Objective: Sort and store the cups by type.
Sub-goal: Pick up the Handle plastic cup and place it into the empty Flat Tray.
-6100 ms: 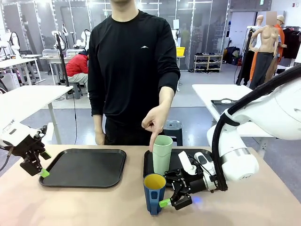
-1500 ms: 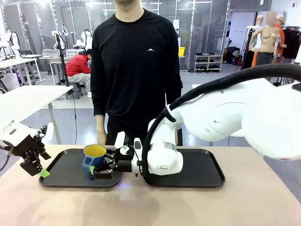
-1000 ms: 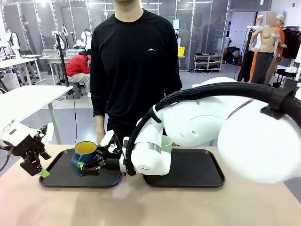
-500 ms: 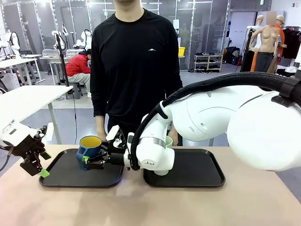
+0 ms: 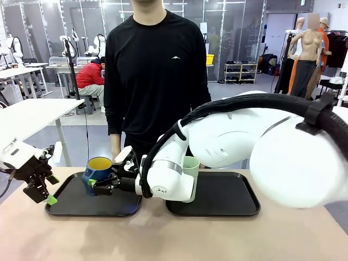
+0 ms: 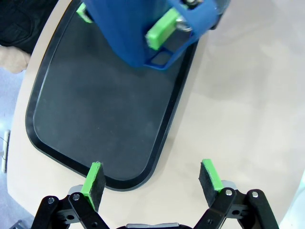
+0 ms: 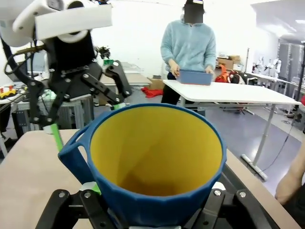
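The left gripper (image 5: 43, 190) hangs wide open at nine o'clock, beside the left tray (image 5: 70, 206). The right gripper (image 5: 100, 185) clamps the blue mug (image 5: 98, 171) above that tray, mouth tilted up. Near the middle of the view, the green tumbler (image 5: 190, 166) stands upright behind the right arm (image 5: 228, 141). A tan table (image 5: 217, 239) lies beneath.
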You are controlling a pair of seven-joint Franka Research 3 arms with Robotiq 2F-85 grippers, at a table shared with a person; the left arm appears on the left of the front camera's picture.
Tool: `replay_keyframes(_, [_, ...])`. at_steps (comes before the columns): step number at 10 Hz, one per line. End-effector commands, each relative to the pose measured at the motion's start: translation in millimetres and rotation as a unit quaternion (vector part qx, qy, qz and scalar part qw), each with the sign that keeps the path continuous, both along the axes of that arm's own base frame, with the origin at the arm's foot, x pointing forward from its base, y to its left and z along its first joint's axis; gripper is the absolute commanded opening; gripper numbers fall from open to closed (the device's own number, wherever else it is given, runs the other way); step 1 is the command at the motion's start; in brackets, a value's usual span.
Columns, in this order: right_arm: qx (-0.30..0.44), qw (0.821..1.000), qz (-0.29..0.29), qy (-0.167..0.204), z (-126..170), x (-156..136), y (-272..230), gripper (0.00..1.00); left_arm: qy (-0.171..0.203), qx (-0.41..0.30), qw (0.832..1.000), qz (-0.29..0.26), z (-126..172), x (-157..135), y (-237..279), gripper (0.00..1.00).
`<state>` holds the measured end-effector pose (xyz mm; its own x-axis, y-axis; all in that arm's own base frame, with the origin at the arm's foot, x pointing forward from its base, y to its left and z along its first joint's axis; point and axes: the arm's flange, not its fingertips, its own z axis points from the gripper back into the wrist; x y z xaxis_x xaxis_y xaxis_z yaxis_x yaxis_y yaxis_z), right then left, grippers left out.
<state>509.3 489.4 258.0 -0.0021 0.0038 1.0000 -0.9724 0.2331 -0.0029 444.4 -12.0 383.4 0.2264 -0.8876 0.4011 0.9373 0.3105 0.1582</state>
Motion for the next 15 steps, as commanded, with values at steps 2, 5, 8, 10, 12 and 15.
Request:
replay_keyframes(2, [-0.031, 0.999, -0.04, -0.021, -24.9, -11.2, 16.2, 0.74, -0.007, -0.003, 1.0, 0.005, -2.6, 1.1, 0.1, 1.0])
replay_keyframes(5, [-0.056, 0.997, -0.055, -0.023, -36.0, -13.2, 20.3, 0.74, -0.007, -0.003, 1.0, 0.005, -2.6, 1.1, 0.1, 1.0])
replay_keyframes(8, [-0.071, 0.995, -0.066, -0.02, -46.7, -14.1, 20.2, 0.74, -0.007, -0.003, 1.0, 0.005, -2.6, 1.1, 0.1, 1.0])
replay_keyframes(10, [-0.074, 0.995, -0.07, -0.014, -51.4, -15.4, 18.2, 0.74, -0.007, -0.003, 1.0, 0.005, -2.6, 1.1, 0.1, 1.0])
replay_keyframes(12, [-0.078, 0.994, -0.069, -0.01, -54.4, -18.4, 16.3, 0.74, -0.007, -0.003, 1.0, 0.005, -2.6, 1.1, 0.1, 1.0])
replay_keyframes(15, [-0.092, 0.993, -0.068, -0.002, -57.6, -19.6, 12.7, 0.74, -0.007, -0.003, 1.0, 0.005, -2.6, 1.1, 0.1, 1.0])
